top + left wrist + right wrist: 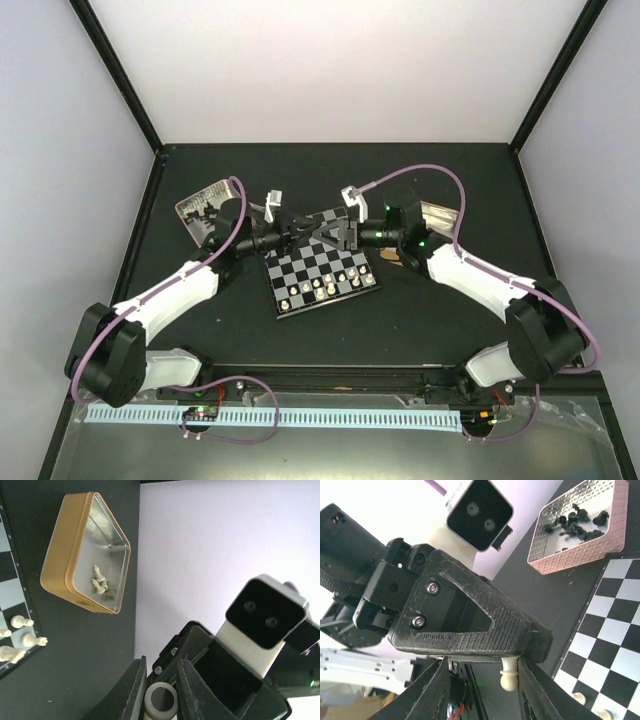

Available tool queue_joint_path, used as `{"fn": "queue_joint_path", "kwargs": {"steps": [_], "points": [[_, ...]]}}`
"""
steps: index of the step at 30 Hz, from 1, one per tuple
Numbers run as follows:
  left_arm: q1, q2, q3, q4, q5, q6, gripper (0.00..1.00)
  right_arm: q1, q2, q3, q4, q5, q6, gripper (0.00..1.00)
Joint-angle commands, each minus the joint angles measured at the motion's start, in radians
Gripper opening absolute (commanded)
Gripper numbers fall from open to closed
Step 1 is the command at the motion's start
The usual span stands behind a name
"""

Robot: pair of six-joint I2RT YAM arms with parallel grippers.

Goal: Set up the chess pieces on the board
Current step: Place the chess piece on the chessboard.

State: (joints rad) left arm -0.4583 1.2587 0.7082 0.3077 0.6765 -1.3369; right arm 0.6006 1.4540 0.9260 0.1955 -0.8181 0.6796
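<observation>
Both grippers meet above the far edge of the board (300, 268). My left gripper (298, 232) (162, 675) is shut on a cream-white chess piece (161, 700), whose round base shows between its fingers. In the right wrist view the same white piece (508, 677) hangs head-down under the left gripper's finger (470, 615). My right gripper (338, 232) (482, 672) is open around it, one finger close beside the piece. A row of white pieces (320, 288) stands on the board's near side.
A tan box (55, 565) holding a few white pieces (100, 580) lies beside the board (7, 580). A pinkish tray (615, 520) (205, 205) holds several black pieces (575, 522). Black frame posts and pale walls ring the table.
</observation>
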Motion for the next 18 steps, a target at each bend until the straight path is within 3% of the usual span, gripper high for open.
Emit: {"fn": "queue_joint_path", "kwargs": {"steps": [1,5,9,14,18], "points": [[-0.001,0.002,0.0,0.104,0.028,-0.179,0.04,0.024,-0.033,-0.056,0.164,0.182,0.168,0.39],[-0.001,0.005,-0.008,0.132,0.007,-0.267,0.04,0.033,-0.04,-0.107,0.239,0.242,0.246,0.35],[-0.002,0.001,-0.028,0.18,-0.008,-0.34,0.04,0.034,-0.03,-0.112,0.261,0.25,0.271,0.24],[-0.001,-0.002,-0.036,0.189,-0.021,-0.372,0.03,0.044,-0.031,-0.1,0.265,0.265,0.281,0.09],[-0.001,-0.004,-0.043,0.188,-0.03,-0.379,0.03,0.052,-0.034,-0.1,0.268,0.261,0.304,0.04]]}}
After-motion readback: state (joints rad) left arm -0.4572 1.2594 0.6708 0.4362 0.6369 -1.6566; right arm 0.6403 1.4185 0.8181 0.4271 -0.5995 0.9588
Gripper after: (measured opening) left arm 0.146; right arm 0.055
